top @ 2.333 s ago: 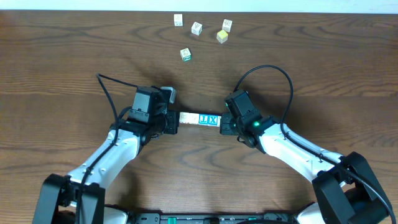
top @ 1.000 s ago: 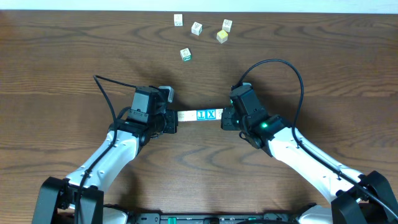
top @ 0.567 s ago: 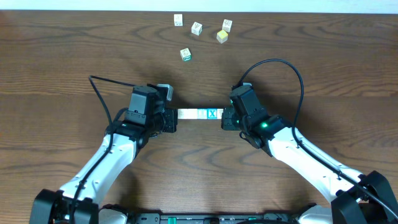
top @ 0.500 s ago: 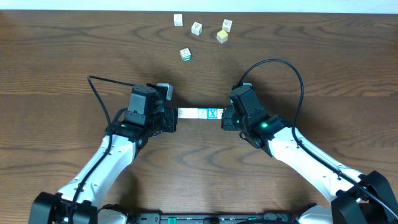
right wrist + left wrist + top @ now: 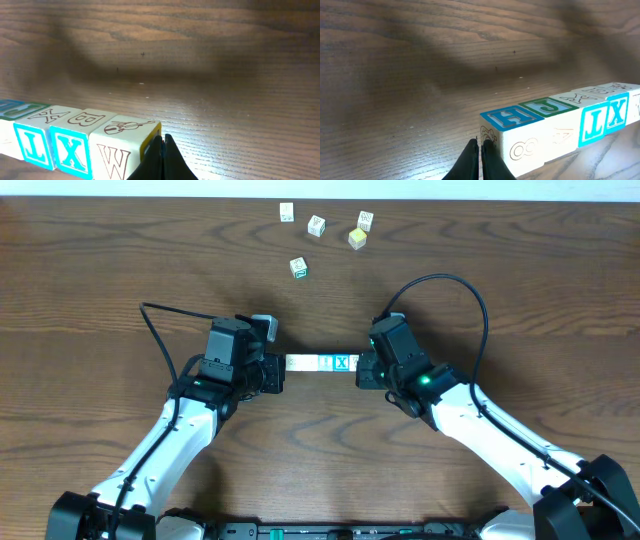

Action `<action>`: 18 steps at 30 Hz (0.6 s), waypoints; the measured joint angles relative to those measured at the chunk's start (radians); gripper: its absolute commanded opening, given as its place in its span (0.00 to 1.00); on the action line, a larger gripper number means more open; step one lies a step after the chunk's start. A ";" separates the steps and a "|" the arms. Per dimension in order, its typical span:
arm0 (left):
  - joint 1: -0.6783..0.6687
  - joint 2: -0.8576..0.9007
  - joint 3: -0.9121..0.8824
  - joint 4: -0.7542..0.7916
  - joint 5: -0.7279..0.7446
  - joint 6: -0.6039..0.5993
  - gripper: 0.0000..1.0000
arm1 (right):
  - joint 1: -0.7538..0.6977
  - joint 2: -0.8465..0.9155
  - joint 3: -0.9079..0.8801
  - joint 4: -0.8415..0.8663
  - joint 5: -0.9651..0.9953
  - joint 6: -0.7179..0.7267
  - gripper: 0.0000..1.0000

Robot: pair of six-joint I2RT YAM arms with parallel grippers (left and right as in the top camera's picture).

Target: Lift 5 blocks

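Several pale alphabet blocks [image 5: 320, 363] form one straight row between my two grippers. My left gripper [image 5: 283, 365] is shut, its closed fingertips [image 5: 481, 150] pressed against the end face of the blue H block [image 5: 512, 118]. My right gripper [image 5: 360, 364] is also shut, and its tips [image 5: 163, 147] push on the yellow face of the W block [image 5: 117, 150] at the other end. The blue X block [image 5: 72, 148] sits next to the W. A shadow lies under the row, which appears slightly off the table.
Several loose cubes lie at the far edge: white ones [image 5: 287, 212] [image 5: 316, 225] [image 5: 365, 220], a yellow-faced one [image 5: 357, 238] and a green-printed one [image 5: 298, 268]. Black cables arc over both arms [image 5: 440, 280]. The dark wooden table [image 5: 520, 310] stretches on every side.
Compared with the earliest frame, the row and both grippers have risen higher above the table, staying pressed together. In the last half second nothing visibly moves.
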 measured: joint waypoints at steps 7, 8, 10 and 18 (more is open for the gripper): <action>0.004 0.000 0.000 0.000 -0.009 -0.011 0.07 | 0.000 0.000 0.029 -0.014 0.002 -0.005 0.01; 0.004 0.000 0.000 0.000 -0.009 -0.013 0.07 | 0.000 0.000 0.029 -0.014 0.001 -0.005 0.01; 0.004 0.000 0.000 0.000 -0.008 -0.015 0.07 | 0.000 0.000 0.029 -0.014 0.001 -0.005 0.01; 0.004 -0.001 0.000 0.000 -0.009 -0.016 0.07 | 0.000 0.000 0.030 -0.014 0.001 -0.008 0.01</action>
